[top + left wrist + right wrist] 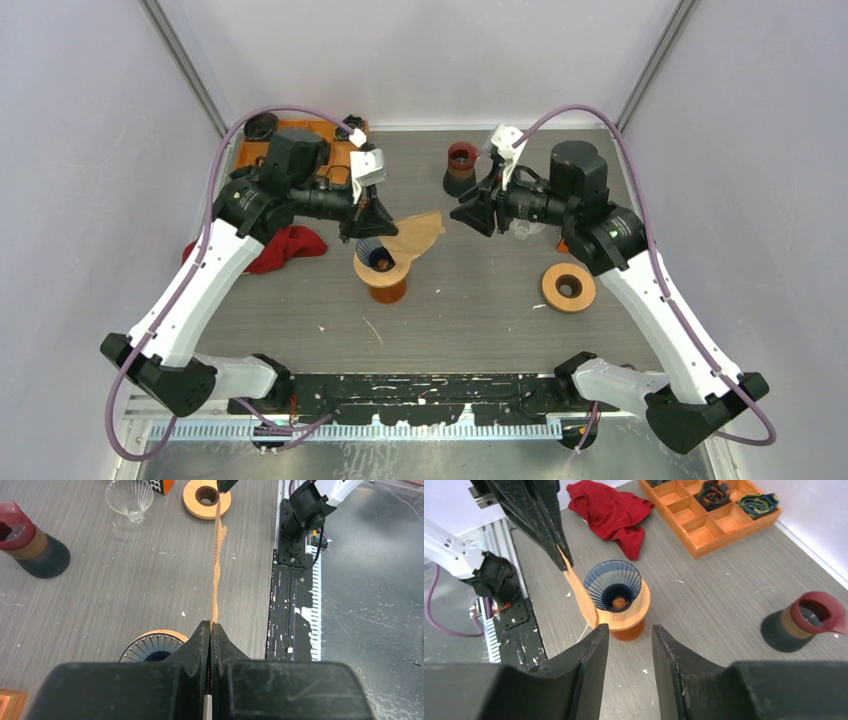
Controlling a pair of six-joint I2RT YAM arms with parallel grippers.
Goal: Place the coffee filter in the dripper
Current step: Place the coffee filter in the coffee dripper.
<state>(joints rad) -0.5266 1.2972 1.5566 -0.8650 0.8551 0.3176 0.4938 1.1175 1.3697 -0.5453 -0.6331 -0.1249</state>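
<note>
My left gripper (211, 627) is pinched tight on one edge of the brown coffee filter (418, 236). The filter hangs in the air just beside the dripper (613, 585), not inside its ribbed cone. My right gripper (630, 628) has its fingers spread apart with nothing between them, facing the dripper from nearby.

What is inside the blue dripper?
The coffee filter hangs outside the dripper, in the left gripper. Inside: only ribs and an orange spot at its hole. Below the hole is hidden.
</note>
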